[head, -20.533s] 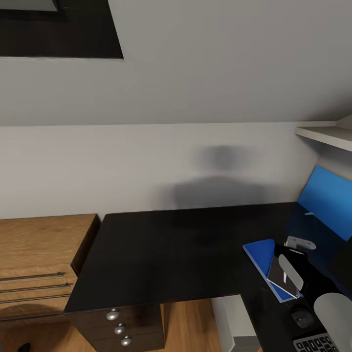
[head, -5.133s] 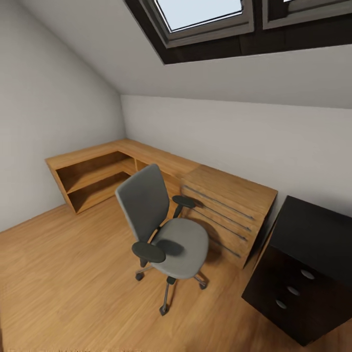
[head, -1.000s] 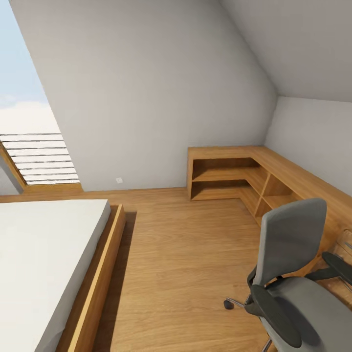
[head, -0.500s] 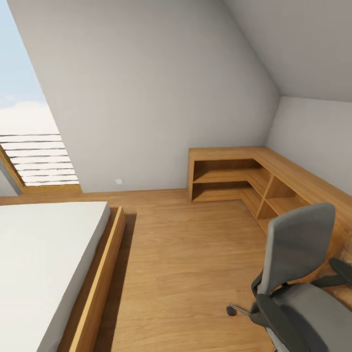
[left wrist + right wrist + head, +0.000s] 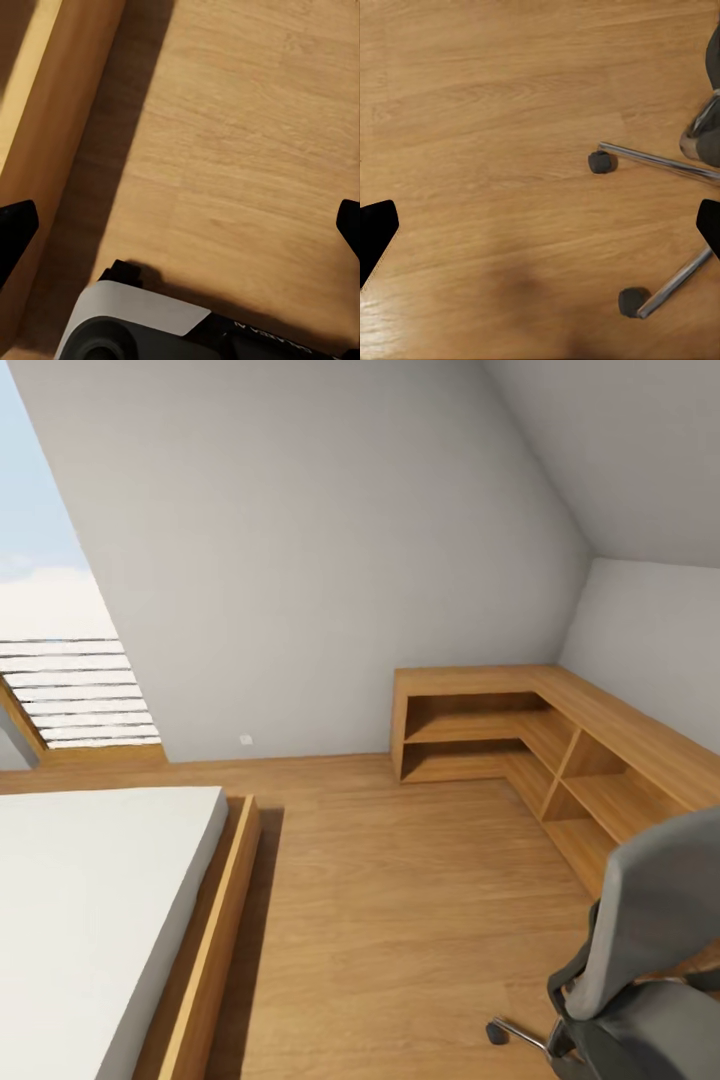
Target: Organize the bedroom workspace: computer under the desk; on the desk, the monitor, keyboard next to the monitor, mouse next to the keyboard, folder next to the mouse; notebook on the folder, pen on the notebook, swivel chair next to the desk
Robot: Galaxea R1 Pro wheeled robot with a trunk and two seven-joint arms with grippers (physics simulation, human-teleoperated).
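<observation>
The grey upholstered swivel chair [image 5: 650, 950] with its tall back sits at the near right of the head view, cut by the frame edge, on the light wood floor [image 5: 400, 900]. Its seat looks bare from here, which suits a chair already emptied and waiting to be rolled to the desk; that is a judgement, since part of the seat is out of frame. Just beyond it, along the right wall, runs the low light-wood L-shaped shelf unit [image 5: 520, 720], and at the near left lies a white mattress on a wooden bed frame [image 5: 215, 940].

In the right wrist view the chair's chrome legs and black castors [image 5: 600, 161] lie below and ahead of the right gripper [image 5: 540, 225], well apart from it; its two dark fingertips [image 5: 376, 225] stand spread wide at the frame edges, holding nothing. The left gripper [image 5: 180, 225] hangs over bare floor beside the bed frame, its fingertips [image 5: 16, 225] likewise spread and empty. Both arms appear tucked low for travel, with the chair on the robot's right.
</observation>
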